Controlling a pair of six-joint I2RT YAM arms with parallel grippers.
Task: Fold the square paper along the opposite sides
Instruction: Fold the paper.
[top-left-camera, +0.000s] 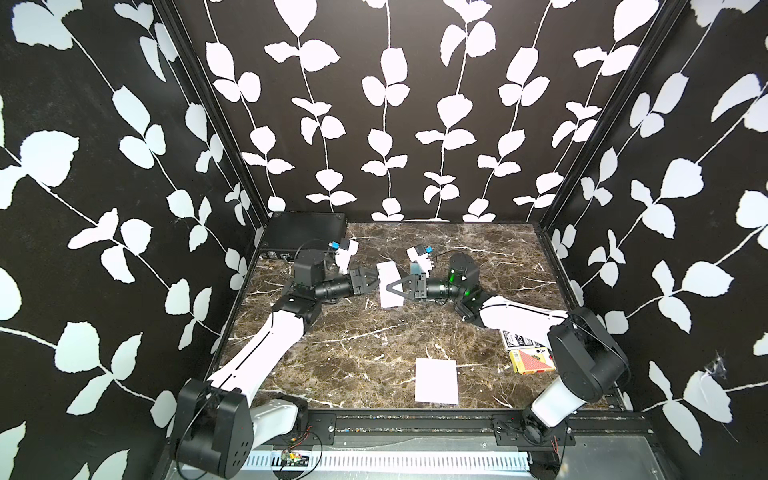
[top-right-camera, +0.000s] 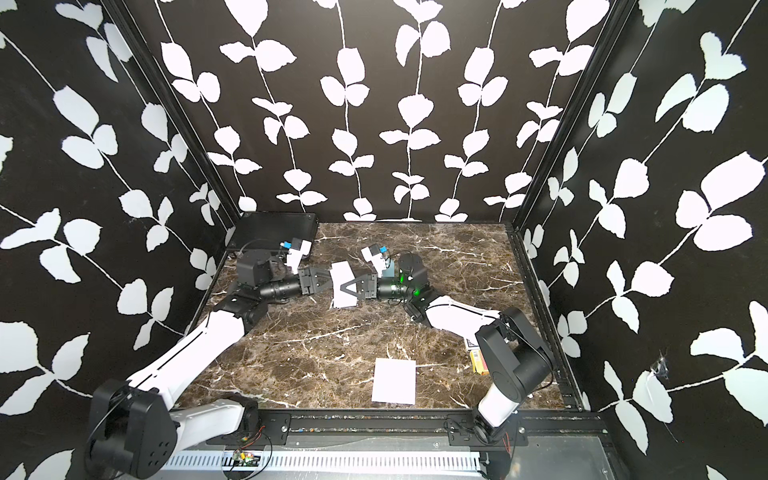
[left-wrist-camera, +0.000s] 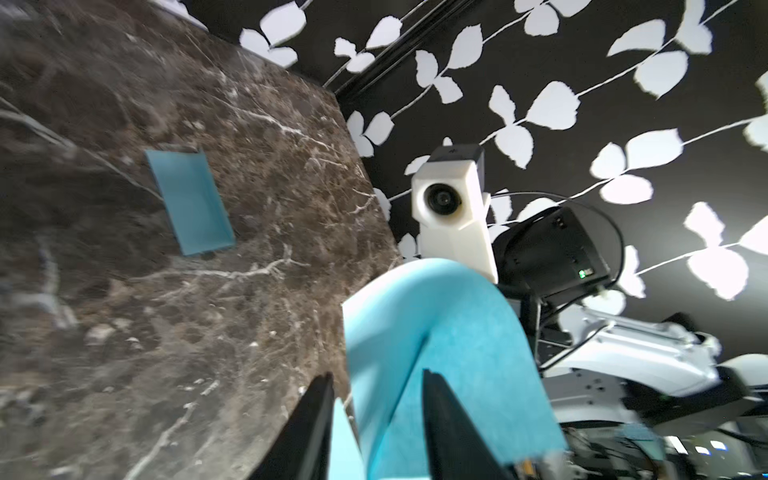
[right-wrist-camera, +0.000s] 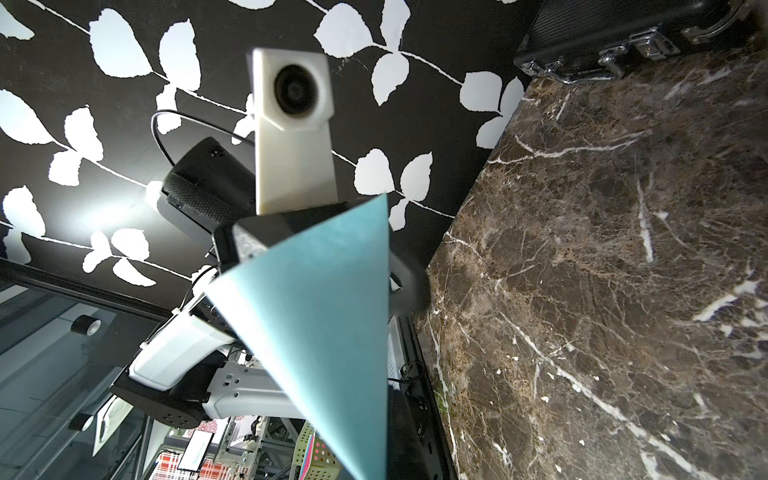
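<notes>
Left claw (top-left-camera: 375, 282): centre-left of frame, jaws apart around the paper's left edge, not pinching.
Square paper (top-left-camera: 390, 272): centre of frame, lifted off the bench (top-left-camera: 353, 345) and bowed over between both claws; I judge no crease is pressed yet.
Right claw (top-left-camera: 390, 287): clenched on the paper's right edge.
Left to do: align the opposite edges, flatten the fold.
Room: bare bench below centre; spare sheet (top-left-camera: 436, 381) lower centre and card boxes (top-left-camera: 532, 359) lower right, well apart.
</notes>
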